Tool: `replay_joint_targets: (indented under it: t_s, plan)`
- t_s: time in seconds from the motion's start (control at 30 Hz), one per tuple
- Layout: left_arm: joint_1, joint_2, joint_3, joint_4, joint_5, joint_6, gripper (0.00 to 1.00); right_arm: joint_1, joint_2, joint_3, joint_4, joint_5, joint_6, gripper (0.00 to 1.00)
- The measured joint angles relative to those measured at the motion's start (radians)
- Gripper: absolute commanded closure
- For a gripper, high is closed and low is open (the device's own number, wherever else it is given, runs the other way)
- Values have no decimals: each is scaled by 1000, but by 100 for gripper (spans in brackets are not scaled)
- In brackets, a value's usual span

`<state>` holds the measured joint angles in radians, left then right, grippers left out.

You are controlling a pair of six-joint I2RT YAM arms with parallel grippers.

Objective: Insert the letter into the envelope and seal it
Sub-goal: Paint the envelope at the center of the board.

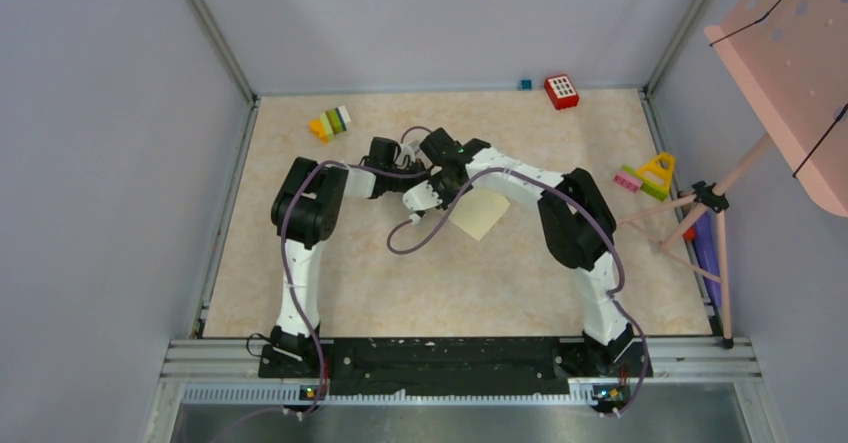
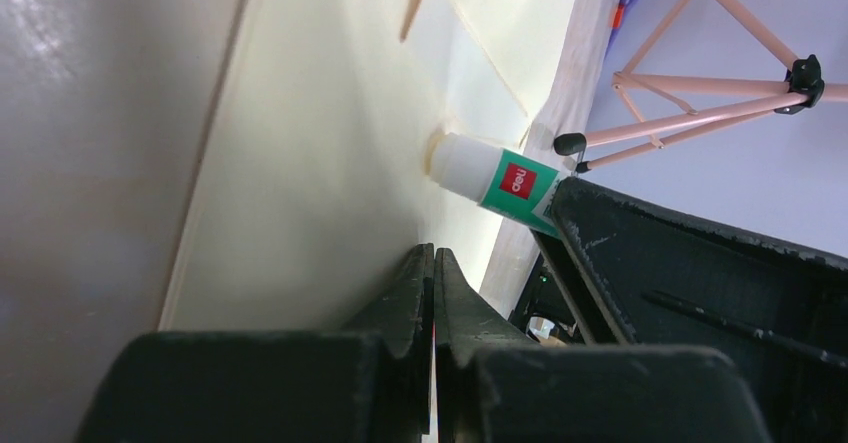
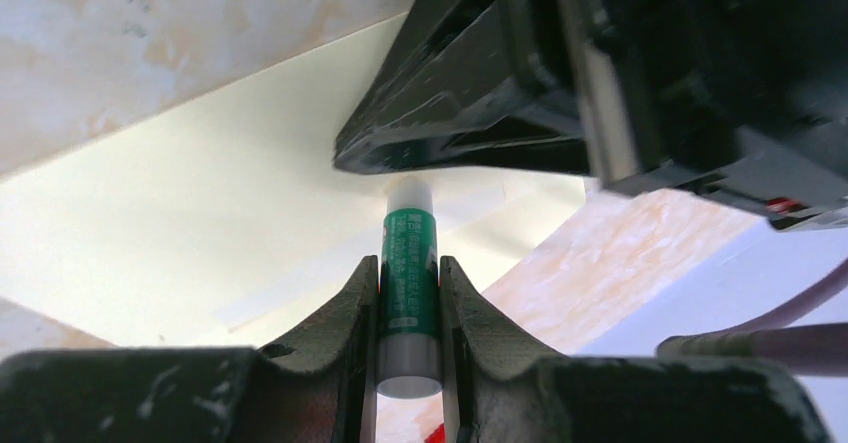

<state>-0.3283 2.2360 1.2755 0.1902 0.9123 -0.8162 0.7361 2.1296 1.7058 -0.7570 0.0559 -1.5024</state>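
Note:
The pale cream envelope point(image 1: 480, 215) lies mid-table, partly under both wrists. My left gripper point(image 1: 438, 201) is shut, its tips on the envelope's face; in the left wrist view the jaws point(image 2: 433, 255) are pressed together and the cream paper point(image 2: 330, 163) stretches away from them. My right gripper point(image 1: 447, 176) is shut on a green-and-white glue stick point(image 3: 408, 263), whose white tip touches the envelope point(image 3: 200, 213). The glue stick also shows in the left wrist view point(image 2: 500, 178). The left gripper's black body point(image 3: 480, 93) hangs just above the stick's tip. The letter is not visible.
Coloured toy blocks point(image 1: 330, 123) lie at the back left, a red block point(image 1: 561, 91) and a small blue cube point(image 1: 525, 84) at the back. A yellow, pink and green toy point(image 1: 648, 175) sits right. A pink stand's tripod point(image 1: 700, 203) stands at the right edge.

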Motion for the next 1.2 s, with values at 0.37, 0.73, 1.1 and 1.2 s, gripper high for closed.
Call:
replay_joint_targets:
  t_s: [0.37,0.73,1.1,1.2]
  plan:
    - [0,-2,2,-8,-6,2,100,-14,-37,-31,-92,-7,-9,100]
    - [-1,-2,9,-24,-10,5,100,-9,-48,-43,-99,-16,-6,100]
    - [-2,-3,21,-52,-16,12,100,-5,-54,-41,-138,-47,-7,100]
    - [-2,-3,24,-58,-18,13,100,-4,-55,-36,-161,-63,-8,100]
